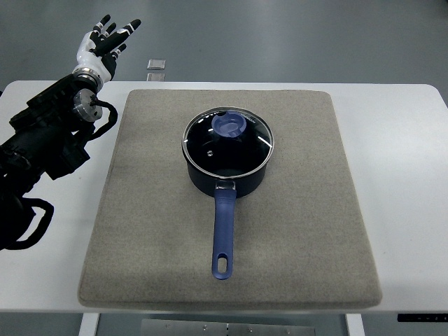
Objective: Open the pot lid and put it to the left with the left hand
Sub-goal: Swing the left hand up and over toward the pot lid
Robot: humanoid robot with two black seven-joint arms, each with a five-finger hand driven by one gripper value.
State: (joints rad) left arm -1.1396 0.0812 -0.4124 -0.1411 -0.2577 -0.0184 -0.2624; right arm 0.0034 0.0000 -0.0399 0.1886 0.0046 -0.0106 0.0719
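A dark blue saucepan (225, 176) stands in the middle of a grey mat (147, 231), its long blue handle (222, 234) pointing toward the near edge. A glass lid (210, 143) with a blue knob (231, 124) sits closed on the pot. My left hand (105, 40) is raised at the far left, beyond the table's back edge, fingers spread and holding nothing. It is well apart from the pot, up and to the left of it. The right arm does not show.
The mat lies on a white table (406, 175). Bare mat stretches left of the pot. A small grey square object (157, 64) lies on the floor behind the table's back edge. My left arm (42, 147) covers the table's left part.
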